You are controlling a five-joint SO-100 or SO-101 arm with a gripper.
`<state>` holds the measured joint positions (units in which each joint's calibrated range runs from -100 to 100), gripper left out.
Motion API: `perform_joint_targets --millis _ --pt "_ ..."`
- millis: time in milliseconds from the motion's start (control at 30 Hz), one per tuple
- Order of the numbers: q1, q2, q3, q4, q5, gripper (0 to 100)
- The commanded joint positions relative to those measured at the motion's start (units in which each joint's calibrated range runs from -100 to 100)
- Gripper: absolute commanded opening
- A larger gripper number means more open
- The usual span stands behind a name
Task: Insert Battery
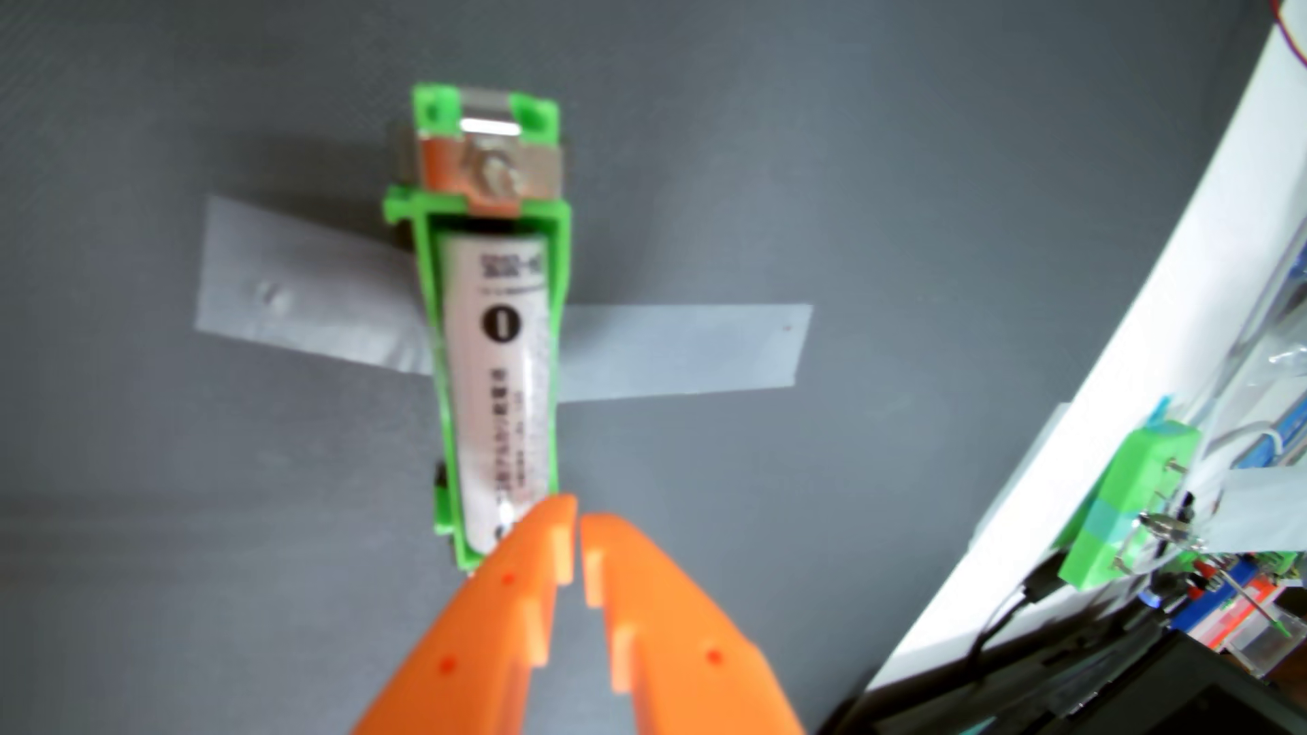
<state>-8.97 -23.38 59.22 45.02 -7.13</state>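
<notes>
Right at the bottom centre of the wrist view, the orange pincer (pixel 578 519) has its toothed fingers (pixel 636 608) nearly together, only a thin slit between the tips, nothing held between them. The left tip overlaps the near end of the white AA battery (pixel 498 396); whether it touches cannot be told from this angle.

The battery lies lengthwise in the green battery holder (pixel 495 339), its far end up against the metal contact plate with a nut (pixel 491 177), its near end at the holder's open lower end. Black print and a round black mark face up. It looks seated between the green side walls, slightly angled.

Strips of grey tape (pixel 679 353) run out left and right from under the holder, pinning it flat to the counter (pixel 884 177). The counter is a dark grey matte sheet, bare all around the holder on the left, top and right.

Counter edge curves down the right side, bordered by a white strip (pixel 1103 339). Beyond it sits a second green printed block (pixel 1124 509) with metal pins and a blue band, plus wires, clear plastic and small coloured parts, blurred. A black box (pixel 1131 700) fills the bottom right corner. Open room is widest left of the pincer.
</notes>
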Motion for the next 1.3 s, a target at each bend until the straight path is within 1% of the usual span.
perform_joint_targets --millis 0,833,1000,1267 --pt "-0.47 -1.26 0.53 -0.82 -0.19 1" --pt "0.59 -1.01 0.8 -0.82 -0.19 1" --pt "-0.71 -1.42 -1.01 -0.74 -0.24 1" --pt "-0.71 -1.42 -6.59 4.09 -0.24 1"
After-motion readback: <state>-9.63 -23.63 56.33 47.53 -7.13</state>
